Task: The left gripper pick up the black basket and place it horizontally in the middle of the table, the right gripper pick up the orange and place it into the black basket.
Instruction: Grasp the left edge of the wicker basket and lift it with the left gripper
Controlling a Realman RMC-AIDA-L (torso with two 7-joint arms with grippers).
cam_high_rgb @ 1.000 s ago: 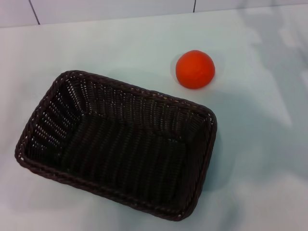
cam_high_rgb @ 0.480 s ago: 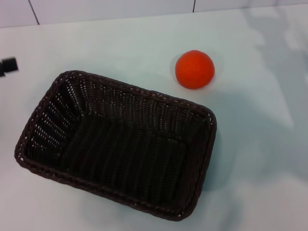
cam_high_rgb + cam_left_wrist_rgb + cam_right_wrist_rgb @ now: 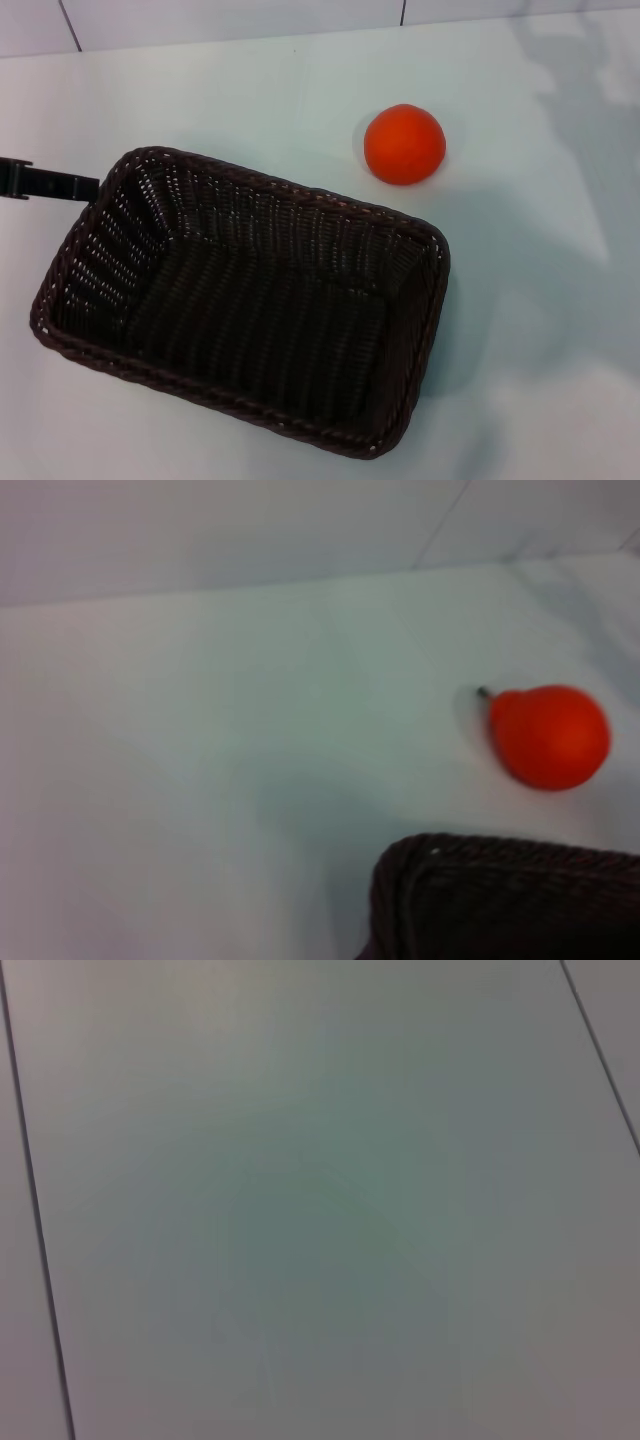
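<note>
The pale glossy table (image 3: 250, 90) carries the black basket (image 3: 250, 310), lying skewed across the lower left of the head view, and the orange (image 3: 404, 144) at upper centre-right, apparently just apart from the basket's rim.

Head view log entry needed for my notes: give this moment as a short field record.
basket: black wicker basket, empty, lying skewed on the table
orange: orange on the table beyond the basket's far right corner, apart from it
left hand: left hand at the basket's far left corner, grip unclear
right hand: not in view
</note>
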